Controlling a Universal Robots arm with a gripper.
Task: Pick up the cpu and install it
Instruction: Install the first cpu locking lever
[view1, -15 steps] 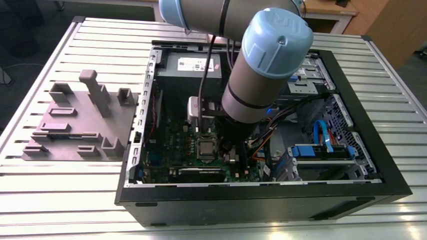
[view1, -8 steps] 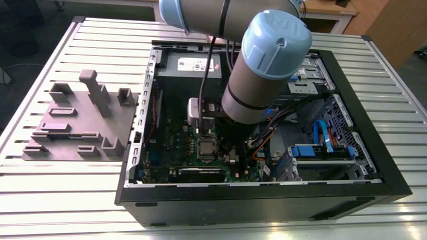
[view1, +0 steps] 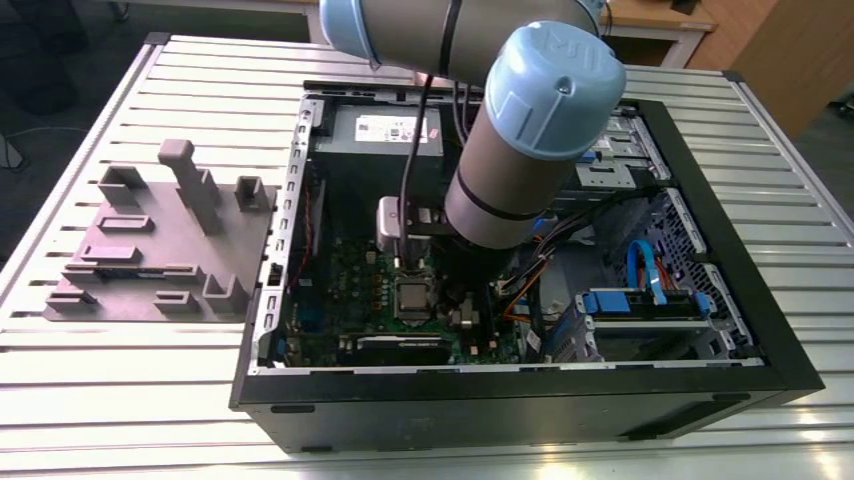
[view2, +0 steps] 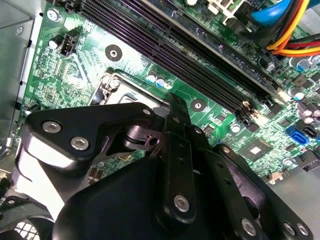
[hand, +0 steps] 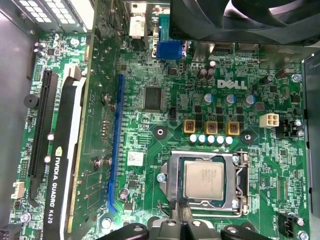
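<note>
Open computer case (view1: 534, 405) lying on the slatted worktop (view1: 134, 385). The cpu (hand: 204, 180) lies flat inside the silver socket frame (hand: 169, 184) on the green motherboard (hand: 260, 160). The pincer (hand: 180, 204) hangs just beside the frame's edge, over the board and apart from the cpu. It appears clenched and grasping nothing, though its tips are partly hidden. A grey block with upright posts (view1: 147, 250) stands outside the case, well apart from the frame.

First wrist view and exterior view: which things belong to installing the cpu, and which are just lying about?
Job: cpu, socket frame, motherboard, tool.
Lying about: grey block with posts, graphics card, blue cable.
</note>
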